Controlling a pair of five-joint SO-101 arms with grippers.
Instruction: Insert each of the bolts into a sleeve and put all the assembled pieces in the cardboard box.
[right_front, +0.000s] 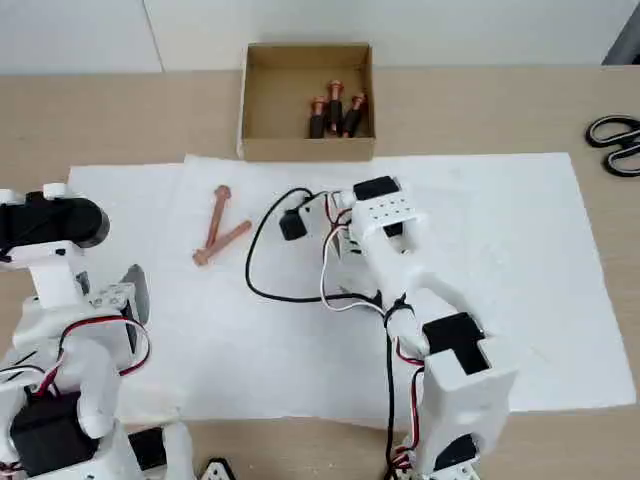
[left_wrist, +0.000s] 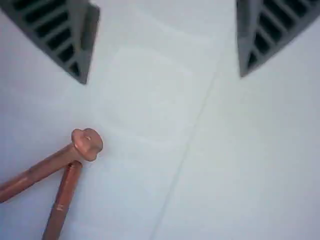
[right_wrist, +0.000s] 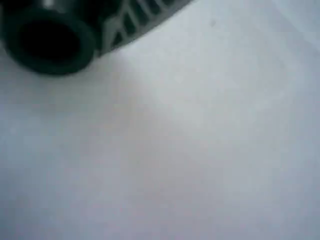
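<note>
Two copper bolts lie crossed on the white paper, left of centre. In the left wrist view their head and shafts sit off to one side below my left gripper, which hangs open above bare paper. In the high view that gripper is at the paper's left edge. My right arm stretches over the middle of the paper. A black sleeve sits against one of the right gripper's fingers, over the paper. The cardboard box at the back holds three assembled pieces.
Black and white cables loop over the paper beside the right arm. Scissors lie at the far right on the wooden table. The paper's right edge is bare.
</note>
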